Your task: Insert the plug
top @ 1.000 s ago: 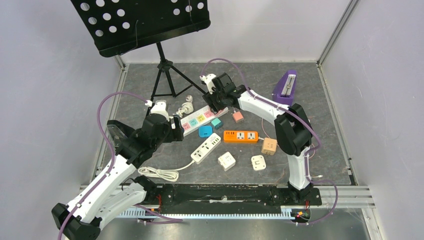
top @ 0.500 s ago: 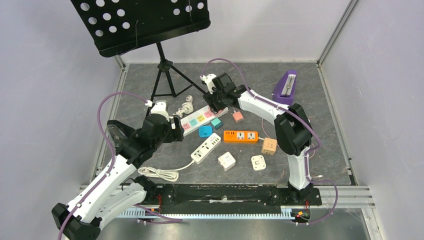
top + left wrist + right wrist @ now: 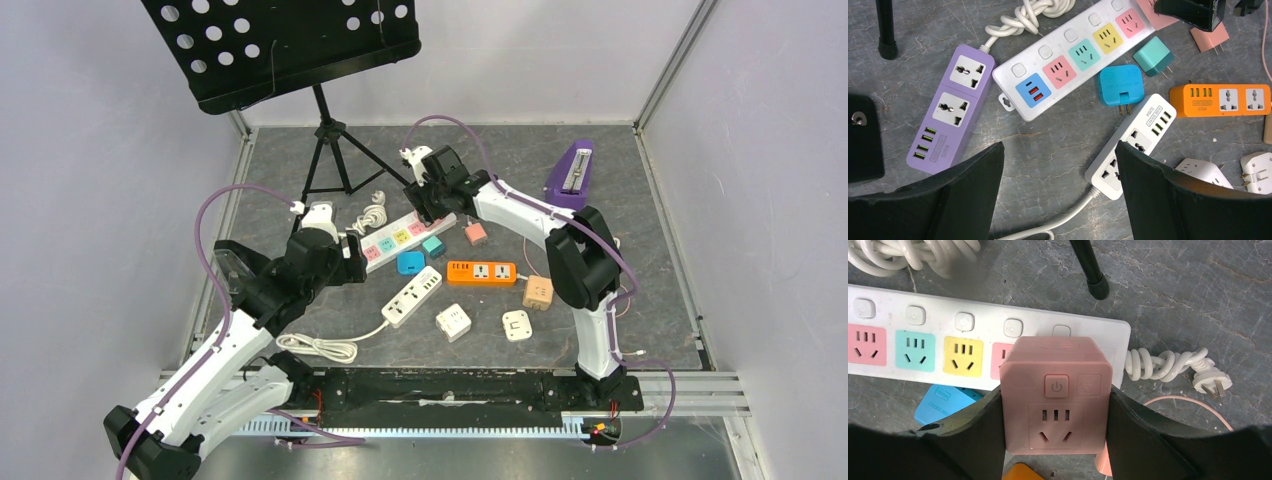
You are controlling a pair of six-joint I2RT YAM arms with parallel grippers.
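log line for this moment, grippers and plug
left gripper: open, empty | right gripper: shut on pink cube plug | position: over end socket of white strip, seating unclear

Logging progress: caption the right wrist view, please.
Right gripper holds pink cube adapter over one end of white power strip.

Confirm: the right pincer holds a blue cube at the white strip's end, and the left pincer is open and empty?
Wrong colour: the cube is pink, not blue, as the right wrist view shows. The right pincer does hold it at the white strip's end, and the left pincer is open and empty.
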